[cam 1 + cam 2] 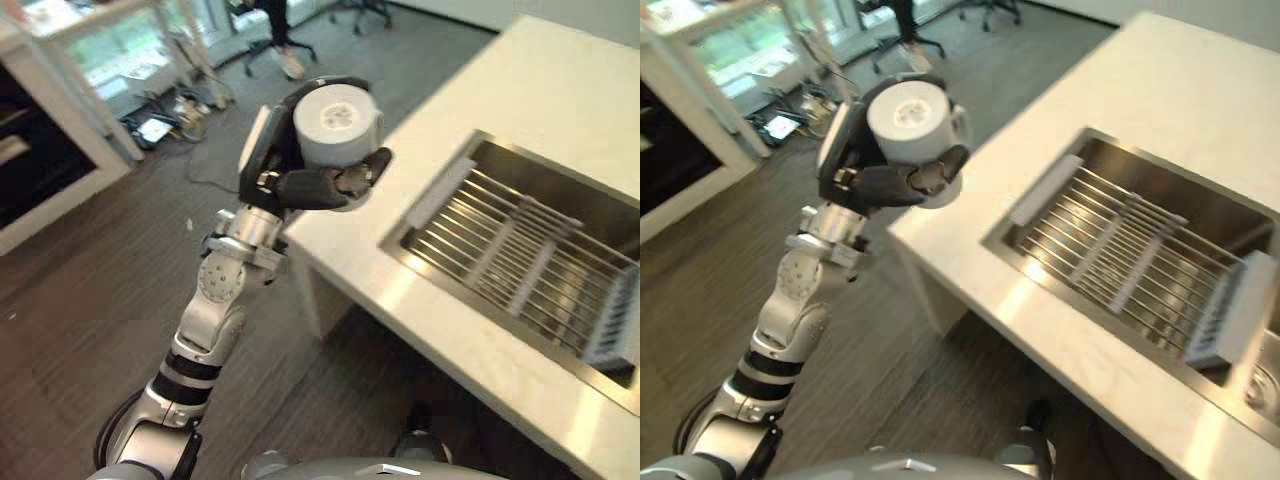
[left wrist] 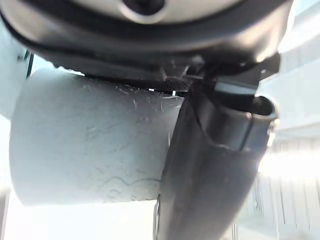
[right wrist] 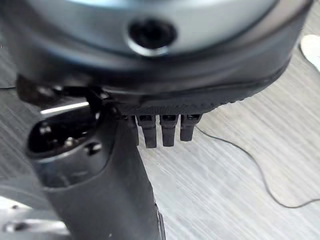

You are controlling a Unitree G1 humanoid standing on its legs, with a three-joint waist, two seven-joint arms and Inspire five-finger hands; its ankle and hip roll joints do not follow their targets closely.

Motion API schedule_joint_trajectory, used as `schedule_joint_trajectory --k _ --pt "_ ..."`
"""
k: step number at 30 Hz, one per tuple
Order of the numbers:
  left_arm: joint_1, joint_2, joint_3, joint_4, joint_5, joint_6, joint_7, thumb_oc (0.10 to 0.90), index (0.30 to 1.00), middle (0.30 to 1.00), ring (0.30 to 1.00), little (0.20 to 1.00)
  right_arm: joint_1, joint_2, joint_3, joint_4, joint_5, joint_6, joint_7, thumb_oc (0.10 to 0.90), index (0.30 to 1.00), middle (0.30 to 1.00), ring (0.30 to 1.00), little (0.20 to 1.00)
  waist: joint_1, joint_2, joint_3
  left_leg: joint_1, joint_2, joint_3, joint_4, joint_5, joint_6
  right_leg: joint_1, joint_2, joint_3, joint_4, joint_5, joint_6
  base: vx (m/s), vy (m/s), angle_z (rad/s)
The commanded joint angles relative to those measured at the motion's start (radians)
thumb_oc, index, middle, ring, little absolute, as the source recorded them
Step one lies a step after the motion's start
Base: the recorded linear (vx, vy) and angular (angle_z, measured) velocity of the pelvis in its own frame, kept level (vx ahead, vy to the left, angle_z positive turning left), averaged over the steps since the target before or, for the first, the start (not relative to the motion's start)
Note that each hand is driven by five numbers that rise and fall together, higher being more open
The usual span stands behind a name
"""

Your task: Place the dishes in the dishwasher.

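While raised, robot hand around cup

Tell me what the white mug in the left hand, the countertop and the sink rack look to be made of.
White cylindrical mug, held by the left hand: probably glazed ceramic, with an opaque, smooth wall; plastic is possible.
Pale countertop: polished stone or a solid-surface composite; uniform and softly reflective.
Wire rack in the sink: bare metal rods, likely stainless steel like the shiny basin.

The left hand, curled round a white cup, hangs over bare floor just off the counter corner. At its three o'clock a wire rack spans the sink; at ten o'clock stands a white cabinet
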Motion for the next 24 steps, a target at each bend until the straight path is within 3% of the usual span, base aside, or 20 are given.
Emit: schedule_joint_trajectory --k 1,2,3,5,6,7,8,9,10,11,12,13,14,16,17,18,21,24 --pt "0.044 0.039 0.061 -0.101 -0.004 -0.080 -0.033 0.400 0.300 0.300 0.300 0.300 -0.062 0.019 0.058 0.038 0.025 -0.011 0.003 0.800 0.900 0.900 0.900 0.900 -0.002 0.021 -0.107 0.140 -0.018 -0.073 -0.168 0.175 0.035 -0.073 0.065 0.047 -0.053 -0.027 0.104 -0.18 0.358 0.74" --pt "0.044 0.039 0.061 -0.101 -0.004 -0.080 -0.033 0.400 0.300 0.300 0.300 0.300 -0.062 0.019 0.058 0.038 0.025 -0.011 0.003 0.800 0.900 0.900 0.900 0.900 -0.002 0.021 -0.107 0.140 -0.018 -0.073 -0.168 0.175 0.035 -0.073 0.065 0.047 -0.053 -0.027 0.104 -0.20 0.602 0.81" --pt "0.077 0.029 0.036 -0.083 0.011 -0.066 -0.066 0.400 0.300 0.300 0.300 0.300 -0.138 0.041 0.031 0.113 0.035 0.013 -0.028 0.800 0.900 0.900 0.900 0.900 0.038 0.016 -0.119 0.147 -0.055 -0.075 -0.186 0.041 0.059 -0.063 0.010 0.043 -0.053 0.000 0.134 -0.11 0.518 0.85" --pt "0.113 0.053 0.024 -0.080 0.039 -0.052 -0.081 0.400 0.300 0.300 0.300 0.300 -0.200 0.047 -0.024 0.141 0.073 0.013 -0.047 0.800 0.900 0.900 0.900 0.900 0.094 -0.009 -0.106 0.135 -0.109 -0.099 -0.180 -0.047 0.100 -0.056 -0.045 0.054 -0.029 0.022 0.149 -0.22 0.594 1.46" --pt "0.125 0.117 0.033 -0.069 0.127 -0.061 -0.075 0.400 0.300 0.300 0.300 0.300 -0.220 0.054 -0.074 0.127 0.108 0.008 -0.049 0.800 0.900 0.900 0.900 0.900 0.123 -0.030 -0.075 0.102 -0.146 -0.148 -0.187 -0.037 0.113 -0.061 -0.084 0.100 0.016 0.049 0.150 -0.30 0.472 1.26" --pt "0.130 0.146 0.033 -0.069 0.170 -0.068 -0.058 0.400 0.300 0.300 0.300 0.300 -0.229 0.060 -0.085 0.122 0.119 0.005 -0.047 0.800 0.900 0.900 0.900 0.900 0.114 -0.040 -0.063 0.086 -0.168 -0.184 -0.199 -0.024 0.123 -0.080 -0.089 0.192 0.039 0.070 0.150 -0.26 0.469 1.19" --pt "0.139 0.181 0.037 -0.062 0.216 -0.078 -0.054 0.400 0.300 0.300 0.300 0.300 -0.233 0.064 -0.091 0.117 0.132 0.001 -0.048 0.800 0.900 0.900 0.900 0.900 0.106 -0.038 -0.059 0.072 -0.187 -0.227 -0.223 -0.009 0.136 -0.090 -0.056 0.319 0.054 0.059 0.150 -0.02 0.440 1.52" --pt "0.154 0.211 0.045 -0.049 0.257 -0.089 -0.033 0.400 0.300 0.300 0.300 0.300 -0.227 0.061 -0.095 0.119 0.141 -0.005 -0.047 0.800 0.900 0.900 0.900 0.900 0.101 -0.028 -0.058 0.058 -0.211 -0.276 -0.246 0.008 0.155 -0.089 0.009 0.431 0.076 0.005 0.135 0.02 0.335 2.04" --pt "0.155 0.212 0.045 -0.049 0.259 -0.090 -0.032 0.400 0.300 0.300 0.300 0.300 -0.227 0.061 -0.093 0.120 0.141 -0.006 -0.047 0.800 0.900 0.900 0.900 0.900 0.100 -0.031 -0.059 0.056 -0.214 -0.276 -0.250 0.013 0.156 -0.095 0.006 0.433 0.082 0.003 0.135 0.04 0.369 1.99" --pt "0.162 0.240 0.050 -0.040 0.304 -0.092 -0.013 0.400 0.300 0.300 0.300 0.300 -0.219 0.066 -0.093 0.114 0.152 -0.014 -0.048 0.800 0.900 0.900 0.900 0.900 0.098 -0.030 -0.056 0.038 -0.244 -0.328 -0.268 0.043 0.173 -0.094 0.080 0.508 0.112 -0.075 0.115 0.05 0.364 2.04" --pt "0.173 0.280 0.059 -0.006 0.366 -0.103 0.027 0.400 0.300 0.300 0.300 0.300 -0.195 0.080 -0.083 0.096 0.188 -0.032 -0.054 0.800 0.900 0.900 0.900 0.900 0.095 -0.033 -0.049 0.011 -0.289 -0.427 -0.283 0.078 0.199 -0.074 0.192 0.554 0.186 -0.198 0.077 0.10 0.416 2.16" --pt "0.177 0.285 0.058 0.012 0.379 -0.102 0.046 0.400 0.300 0.300 0.300 0.300 -0.184 0.089 -0.072 0.083 0.201 -0.039 -0.051 0.800 0.900 0.900 0.900 0.900 0.084 -0.034 -0.052 0.008 -0.304 -0.473 -0.297 0.087 0.211 -0.076 0.235 0.557 0.224 -0.237 0.060 0.10 0.234 2.54" --pt "0.177 0.285 0.058 0.012 0.379 -0.102 0.046 0.400 0.300 0.300 0.300 0.300 -0.183 0.089 -0.072 0.083 0.201 -0.039 -0.051 0.800 0.900 0.900 0.900 0.900 0.082 -0.034 -0.052 0.008 -0.304 -0.475 -0.298 0.086 0.210 -0.076 0.235 0.555 0.226 -0.238 0.060 0.08 0.110 2.49" --pt "0.177 0.298 0.066 0.051 0.449 -0.090 0.078 0.400 0.300 0.300 0.300 0.300 -0.162 0.100 -0.036 0.045 0.197 -0.050 -0.046 0.800 0.900 0.900 0.900 0.900 0.084 -0.049 -0.045 0.005 -0.354 -0.567 -0.310 0.117 0.223 -0.081 0.316 0.636 0.235 -0.274 0.038 0.11 0.106 1.52" --pt "0.179 0.298 0.066 0.050 0.450 -0.089 0.079 0.400 0.300 0.300 0.300 0.300 -0.161 0.101 -0.035 0.044 0.197 -0.051 -0.047 0.800 0.900 0.900 0.900 0.900 0.080 -0.050 -0.044 0.007 -0.354 -0.571 -0.310 0.117 0.223 -0.077 0.314 0.632 0.233 -0.276 0.037 0.06 -0.004 0.64" --pt "0.203 0.294 0.087 0.064 0.462 -0.097 0.096 0.400 0.300 0.300 0.300 0.300 -0.160 0.112 -0.019 0.043 0.198 -0.053 -0.055 0.800 0.900 0.900 0.900 0.900 0.101 -0.068 -0.047 -0.002 -0.373 -0.601 -0.321 0.130 0.216 -0.030 0.309 0.606 0.169 -0.286 0.015 0.03 -0.081 1.66" --pt "0.287 0.296 0.145 0.076 0.492 -0.098 0.119 0.400 0.300 0.300 0.300 0.300 -0.169 0.119 -0.006 0.056 0.178 -0.051 -0.063 0.800 0.900 0.900 0.900 0.900 0.111 -0.078 -0.088 0.000 -0.363 -0.596 -0.349 0.138 0.209 0.033 0.290 0.564 0.058 -0.257 0.020 0.10 -0.063 1.20" --pt "0.317 0.305 0.155 0.077 0.521 -0.097 0.132 0.400 0.300 0.300 0.300 0.300 -0.171 0.119 0.005 0.057 0.159 -0.053 -0.070 0.800 0.900 0.900 0.900 0.900 0.124 -0.082 -0.103 0.004 -0.365 -0.600 -0.349 0.148 0.206 0.057 0.282 0.557 0.024 -0.240 0.019 0.10 -0.016 0.29"
